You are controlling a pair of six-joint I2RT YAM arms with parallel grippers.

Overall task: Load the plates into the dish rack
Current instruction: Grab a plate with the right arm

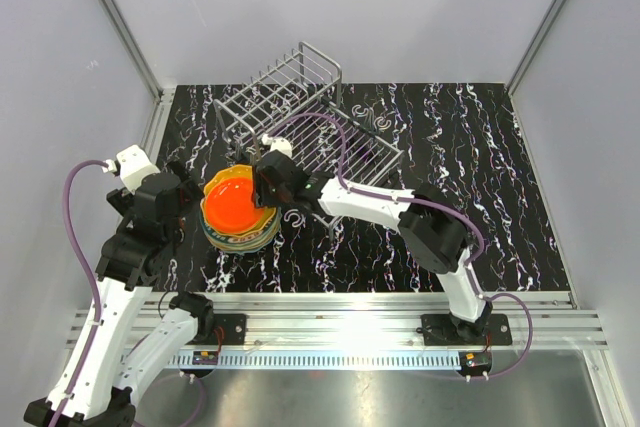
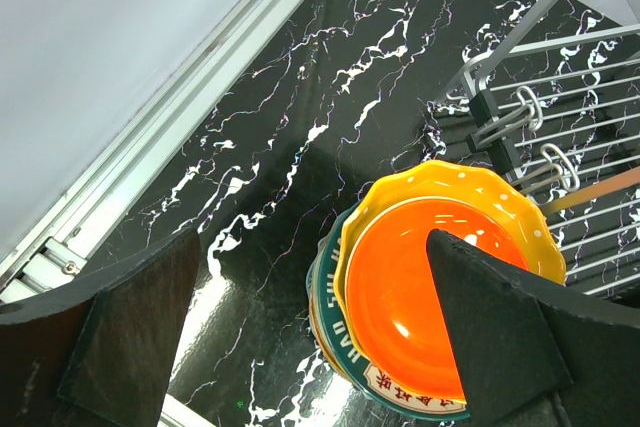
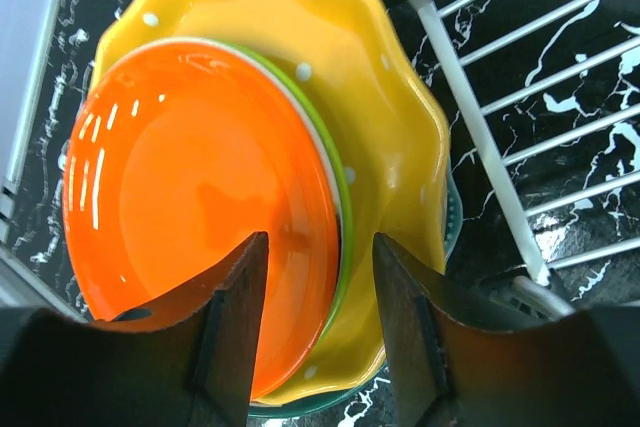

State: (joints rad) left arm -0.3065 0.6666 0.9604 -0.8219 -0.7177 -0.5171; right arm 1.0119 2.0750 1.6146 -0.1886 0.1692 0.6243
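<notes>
The two black fingers of the right gripper (image 3: 318, 247) are being held low over the rim of the round red-orange plate (image 3: 190, 197). That plate is lying on top of the stack of plates (image 1: 238, 212). A lime green plate (image 3: 338, 197) and a dotted yellow plate with a wavy rim (image 3: 390, 117) are being seen under it. The stack is sitting on the black marbled table (image 1: 480, 197), just beside the silver wire dish rack (image 1: 300, 97). No plate is being seen in the rack.

To do this step well, only the top plate's rim should be pinched, and the plates below should be left lying flat.

The right jaws are about half apart and closing, one on each side of the rim, and nothing is being gripped. The left gripper (image 2: 312, 242) is being held wide apart beside the stack, with nothing touched.
</notes>
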